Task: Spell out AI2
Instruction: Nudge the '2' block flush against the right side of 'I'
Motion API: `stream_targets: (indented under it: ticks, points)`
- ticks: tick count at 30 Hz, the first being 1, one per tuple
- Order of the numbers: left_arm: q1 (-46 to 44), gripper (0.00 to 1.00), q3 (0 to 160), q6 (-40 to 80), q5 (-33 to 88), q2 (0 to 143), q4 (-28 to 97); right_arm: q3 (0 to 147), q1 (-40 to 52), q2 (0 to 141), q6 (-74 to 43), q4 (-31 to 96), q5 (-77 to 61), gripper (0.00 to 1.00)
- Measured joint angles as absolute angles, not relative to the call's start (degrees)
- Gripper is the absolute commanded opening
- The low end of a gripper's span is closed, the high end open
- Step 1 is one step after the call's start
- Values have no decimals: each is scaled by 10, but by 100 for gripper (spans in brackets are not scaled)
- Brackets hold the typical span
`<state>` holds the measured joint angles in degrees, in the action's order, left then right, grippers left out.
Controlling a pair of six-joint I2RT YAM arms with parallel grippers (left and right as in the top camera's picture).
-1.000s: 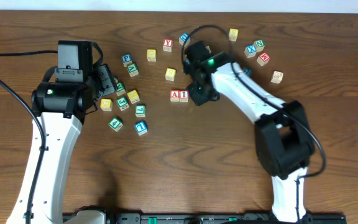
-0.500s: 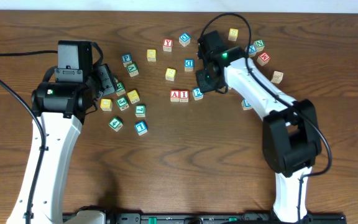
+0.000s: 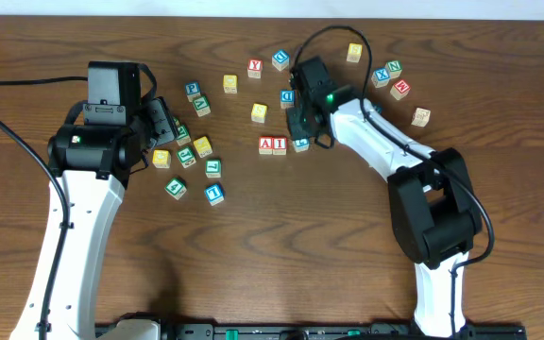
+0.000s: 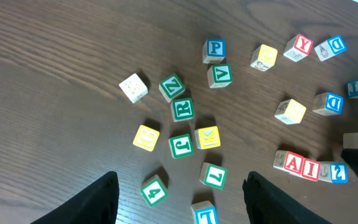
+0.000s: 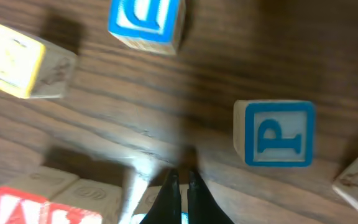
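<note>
Overhead row: A cube [image 3: 265, 144] touching left of I cube [image 3: 279, 144].
2 cube [image 3: 300, 144]: just right of I cube; I can't confirm contact.
right tool [image 5: 180, 186]: closed, empty, nearer, tips at 2 cube.
left tool [image 4: 185, 199]: half open, empty.

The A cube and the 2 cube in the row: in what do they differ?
The A cube shows a red character; the 2 cube shows a blue one. Seen from overhead, the A cube is the left end of the row, against the I cube; the 2 cube is the right end. The shut right gripper is beside the 2 cube, not the A cube. Both are small wooden cubes.
</note>
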<state>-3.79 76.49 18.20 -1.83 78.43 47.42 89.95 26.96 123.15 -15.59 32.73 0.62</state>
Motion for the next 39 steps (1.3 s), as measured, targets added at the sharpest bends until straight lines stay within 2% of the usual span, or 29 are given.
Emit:
stream_targets:
  ticks: [16,30,39]
  points:
    - [-38,64,765,182,-18,784,474,876,267,1232,-170,304,4,1]
    - [-38,63,765,182,-18,784,474,880,244,1152,-224,449,-33,1]
    - [-38,63,765,182,-18,784,474,830,247,1155,-279,434,-45,1]
